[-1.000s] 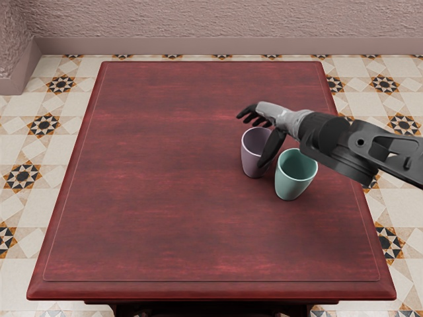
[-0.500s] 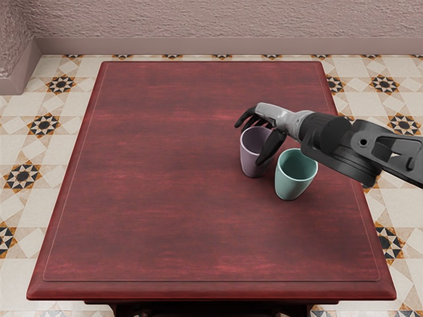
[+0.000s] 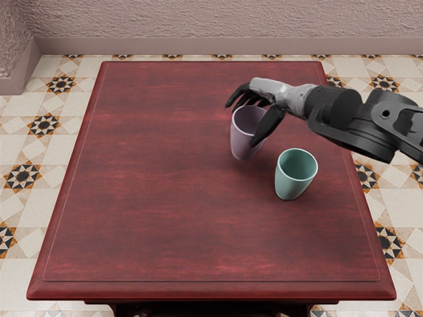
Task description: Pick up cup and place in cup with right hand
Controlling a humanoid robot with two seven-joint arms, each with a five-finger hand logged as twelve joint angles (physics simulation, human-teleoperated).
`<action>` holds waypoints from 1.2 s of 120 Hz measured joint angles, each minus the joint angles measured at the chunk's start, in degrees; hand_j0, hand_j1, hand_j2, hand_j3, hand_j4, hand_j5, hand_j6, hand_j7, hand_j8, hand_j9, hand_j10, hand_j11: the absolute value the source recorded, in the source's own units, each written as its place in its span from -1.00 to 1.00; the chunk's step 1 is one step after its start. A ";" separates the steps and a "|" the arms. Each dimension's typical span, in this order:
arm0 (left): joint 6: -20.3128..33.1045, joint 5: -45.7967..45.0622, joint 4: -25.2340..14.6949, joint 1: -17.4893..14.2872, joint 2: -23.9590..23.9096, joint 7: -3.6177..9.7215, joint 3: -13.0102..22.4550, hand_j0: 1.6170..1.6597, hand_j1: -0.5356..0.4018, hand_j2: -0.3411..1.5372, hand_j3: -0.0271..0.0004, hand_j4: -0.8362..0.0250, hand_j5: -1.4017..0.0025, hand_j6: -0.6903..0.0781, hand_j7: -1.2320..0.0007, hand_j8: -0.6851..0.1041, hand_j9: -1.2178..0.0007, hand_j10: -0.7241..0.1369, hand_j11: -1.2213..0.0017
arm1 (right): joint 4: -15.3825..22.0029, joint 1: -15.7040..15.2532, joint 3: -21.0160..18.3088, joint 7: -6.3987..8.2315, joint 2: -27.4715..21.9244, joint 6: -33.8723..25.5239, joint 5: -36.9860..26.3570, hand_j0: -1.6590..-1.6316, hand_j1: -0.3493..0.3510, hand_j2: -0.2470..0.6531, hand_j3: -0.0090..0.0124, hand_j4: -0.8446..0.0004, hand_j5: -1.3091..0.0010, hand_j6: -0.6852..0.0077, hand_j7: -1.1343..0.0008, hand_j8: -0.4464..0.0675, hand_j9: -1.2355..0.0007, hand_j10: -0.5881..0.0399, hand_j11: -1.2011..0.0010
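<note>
One purple cup (image 3: 240, 142) is gripped in your right hand (image 3: 269, 91), and the green cup (image 3: 294, 179) it should enter stands to its lower right in frame.

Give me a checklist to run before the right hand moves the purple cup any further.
1. Purple cup in the right hand's grasp: ok, thumb along its near side.
2. Purple cup's mouth facing up: ok.
3. Teal cup upright, mouth uncovered: ok.
4. Purple cup lined up over teal cup: not ok, it is farther back and left.
5. Grasp firm enough: cannot tell.
</note>
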 joint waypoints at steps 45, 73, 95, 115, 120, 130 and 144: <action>0.00 -0.01 0.00 0.00 0.00 0.00 0.00 0.92 0.89 -0.64 0.97 0.94 1.00 0.80 1.00 0.74 1.00 0.68 1.00 | 1.65 0.10 8.72 -0.01 -6.52 10.45 6.19 -0.85 0.23 -0.36 -0.16 0.01 0.15 -0.23 0.03 -0.44 0.11 -0.17 0.08; 0.00 0.00 0.00 0.00 0.00 0.00 0.00 0.92 0.89 -0.64 0.97 0.94 1.00 0.80 1.00 0.74 1.00 0.68 1.00 | 2.21 0.46 10.54 -0.01 -7.97 12.31 7.87 -0.84 0.24 -0.29 -0.24 0.01 0.15 -0.26 0.03 -0.49 0.11 -0.18 0.09; 0.00 0.01 0.00 0.00 0.00 0.00 0.00 0.92 0.89 -0.64 0.97 0.94 1.00 0.80 1.00 0.74 1.00 0.68 1.00 | 4.98 0.48 12.34 0.00 -14.40 16.23 12.25 -0.87 0.25 -0.29 -0.07 0.01 0.16 -0.25 0.03 -0.48 0.11 -0.22 0.09; 0.00 0.00 0.00 0.00 0.00 0.00 -0.01 0.92 0.89 -0.64 0.97 0.94 1.00 0.80 1.00 0.74 1.00 0.68 1.00 | 7.61 0.16 13.49 -0.01 -18.24 18.60 14.95 -0.86 0.24 -0.29 -0.18 0.01 0.15 -0.27 0.03 -0.50 0.11 -0.22 0.09; 0.00 0.00 0.00 0.00 0.00 0.00 -0.01 0.92 0.89 -0.64 0.97 0.94 1.00 0.80 1.00 0.74 1.00 0.68 1.00 | 7.94 0.00 13.62 -0.01 -18.74 19.19 15.27 -0.85 0.23 -0.30 -0.16 0.01 0.15 -0.27 0.03 -0.50 0.11 -0.22 0.09; 0.00 0.02 0.00 0.00 0.00 0.00 -0.01 0.92 0.89 -0.64 0.97 0.94 1.00 0.80 1.00 0.74 1.00 0.68 1.00 | 8.31 -0.46 13.76 -0.01 -19.31 20.30 15.65 -0.85 0.23 -0.30 -0.18 0.01 0.16 -0.27 0.03 -0.50 0.11 -0.22 0.09; 0.00 0.00 0.00 0.00 0.00 0.00 -0.01 0.92 0.89 -0.64 0.97 0.94 1.00 0.80 1.00 0.74 1.00 0.68 1.00 | 8.52 -1.21 13.86 -0.01 -19.97 21.47 15.88 -0.84 0.23 -0.28 -0.25 0.01 0.16 -0.29 0.03 -0.52 0.11 -0.23 0.09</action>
